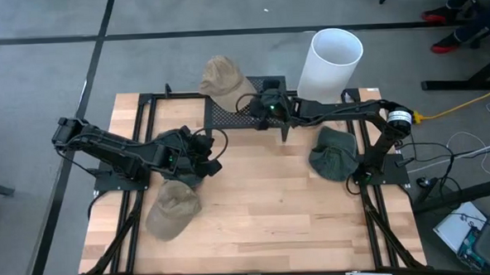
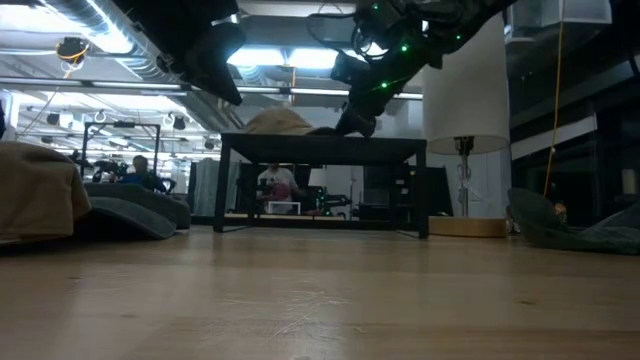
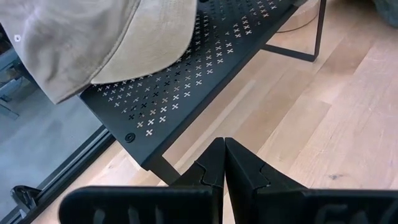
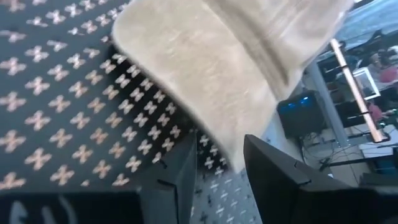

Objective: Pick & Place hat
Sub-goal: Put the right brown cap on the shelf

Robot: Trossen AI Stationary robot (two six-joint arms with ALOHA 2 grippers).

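Hat (image 1: 223, 75), tan soft cloth, lies on the perforated black rack (image 1: 227, 115); expect it light and floppy, best pinched at the stiffer brim. Right gripper (image 4: 217, 171) hovers there, parted, empty. Left gripper (image 3: 224, 163) closed, empty.

Four cameras are covering one table (image 1: 256, 203) from above, from its surface and from both wrists.
The high view is looking straight down on the whole tabletop; the low view is looking level across it into the room. Both wrist views are sitting close over the perforated black shelf (image 3: 205, 68) and the tan hat (image 4: 217, 68) on it, which the other two views are also showing.
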